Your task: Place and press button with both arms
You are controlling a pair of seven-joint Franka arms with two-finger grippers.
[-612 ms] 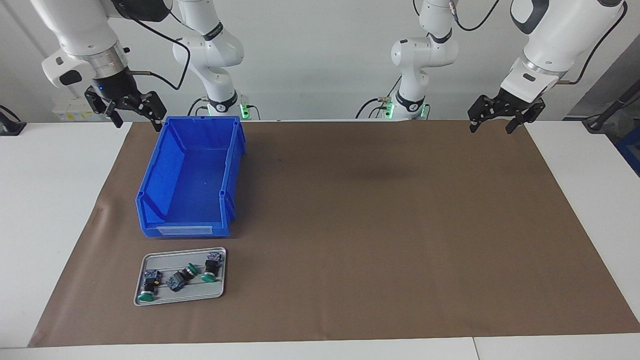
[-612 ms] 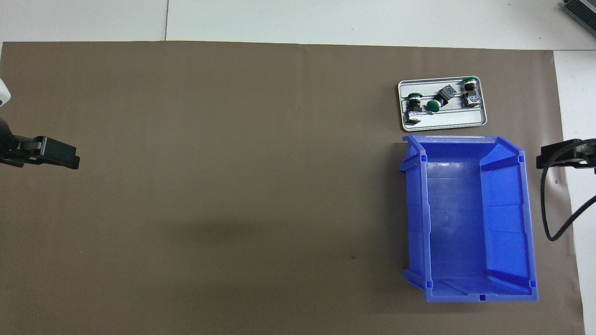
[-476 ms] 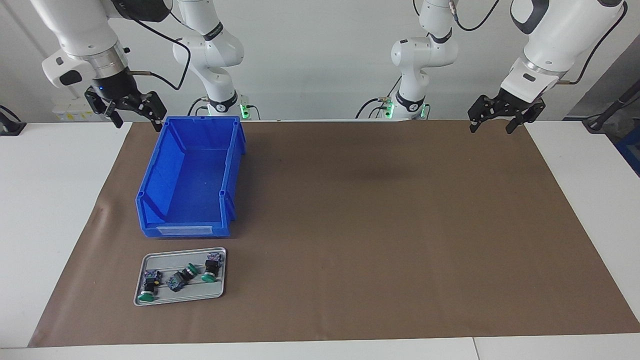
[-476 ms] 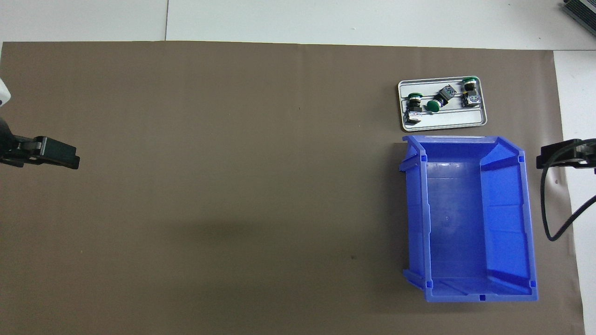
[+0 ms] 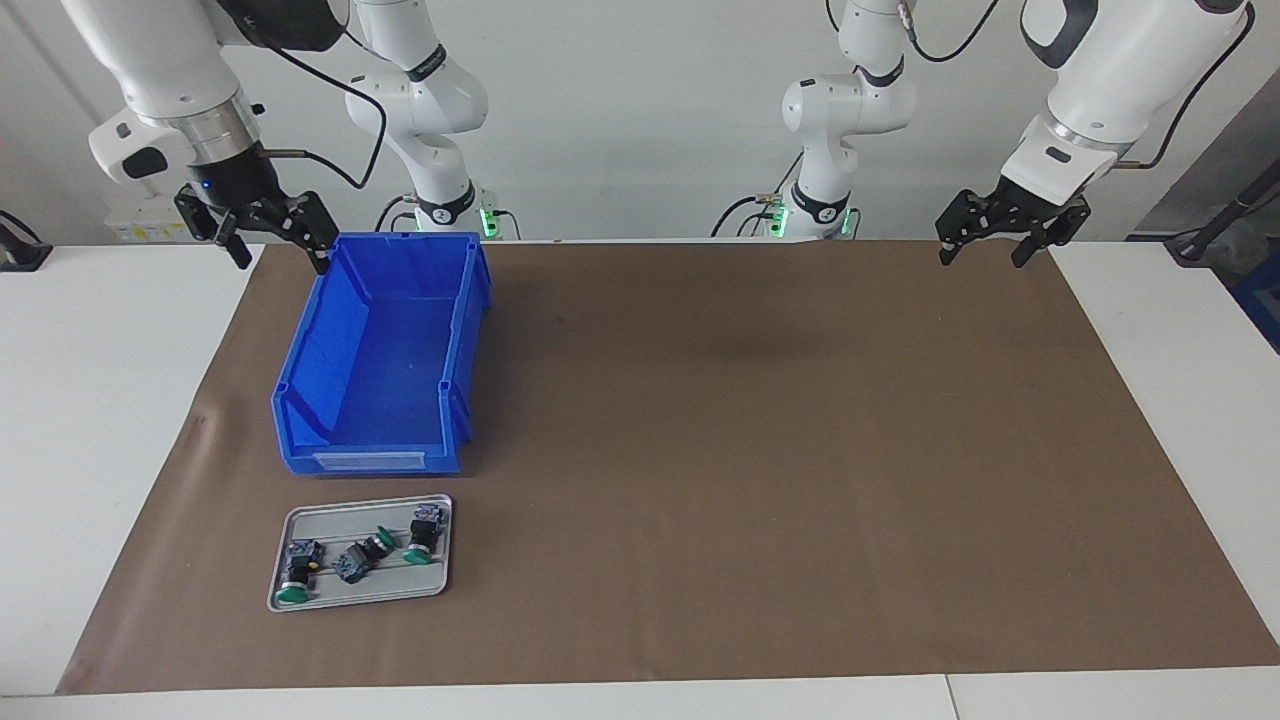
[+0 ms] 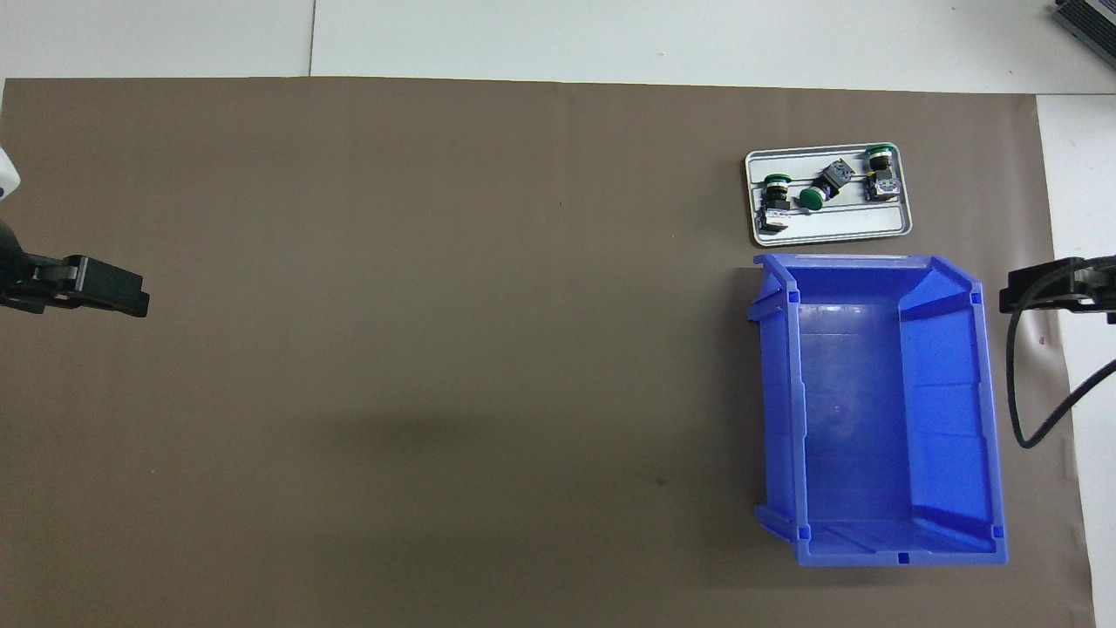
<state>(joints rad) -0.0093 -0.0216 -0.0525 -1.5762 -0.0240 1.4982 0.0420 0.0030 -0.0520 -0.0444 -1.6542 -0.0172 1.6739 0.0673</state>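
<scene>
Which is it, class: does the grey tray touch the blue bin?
Apart. The overhead view shows a strip of brown mat between the grey tray and the blue bin.

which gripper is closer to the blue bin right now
Right. The right gripper hangs open by the blue bin's corner nearest the robots; the left gripper, also open, waits over the brown mat's corner at the table's left-arm end.

Bright, even room light falls from above, so everything reads crisp with no blur. A soft dark smudge of shadow lies on the brown mat point(image 5: 760, 350) mid-worktop, and the blue bin point(image 5: 385, 360) throws only a thin one. The white worktop point(image 5: 90, 400) looks slightly washed out.
</scene>
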